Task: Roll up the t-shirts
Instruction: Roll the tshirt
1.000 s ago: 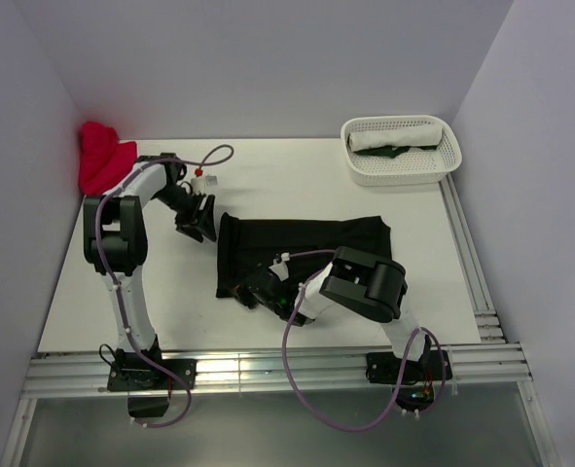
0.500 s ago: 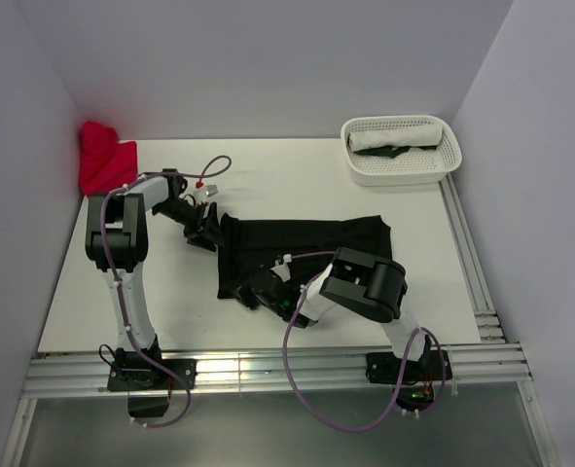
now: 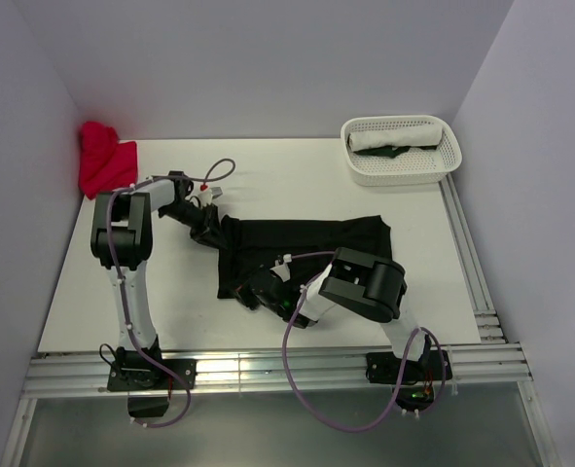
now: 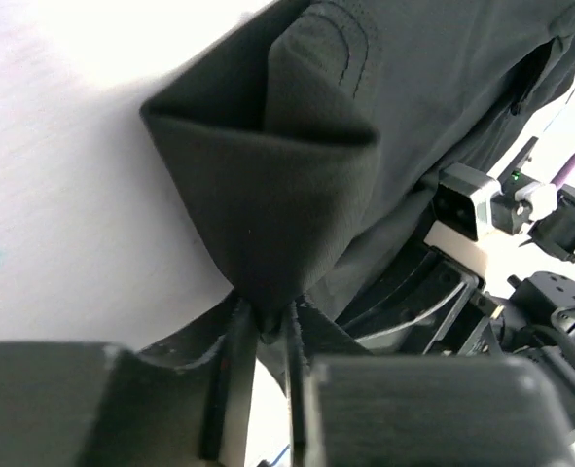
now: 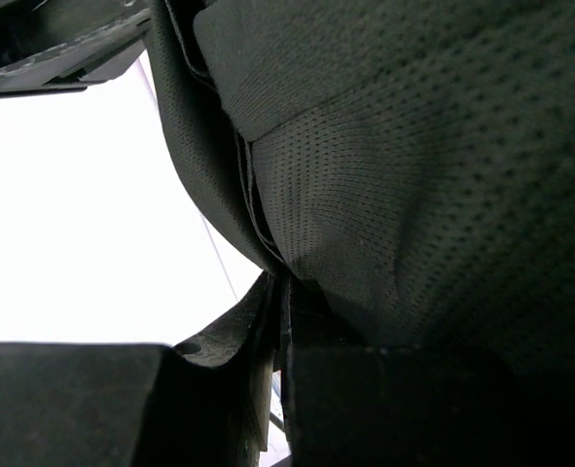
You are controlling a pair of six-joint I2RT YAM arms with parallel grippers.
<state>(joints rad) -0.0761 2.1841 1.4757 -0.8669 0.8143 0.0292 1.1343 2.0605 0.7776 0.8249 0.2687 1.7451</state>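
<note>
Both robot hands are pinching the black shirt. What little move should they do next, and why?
Probably lift that edge slightly and curl it rightward to start the roll. The left gripper pinches the far-left corner of the black t-shirt, the right gripper pinches its near-left edge, and the rest lies flat.

From above I can see the right tool [image 5: 283, 292]; its own arm [image 3: 365, 282] covers neither it nor the near left corner of the black t-shirt [image 3: 316, 238]. In the right wrist view cloth fills the right of the frame, leaving the fingertips in view. The basket [image 3: 401, 175] wall half hides its contents.
</note>
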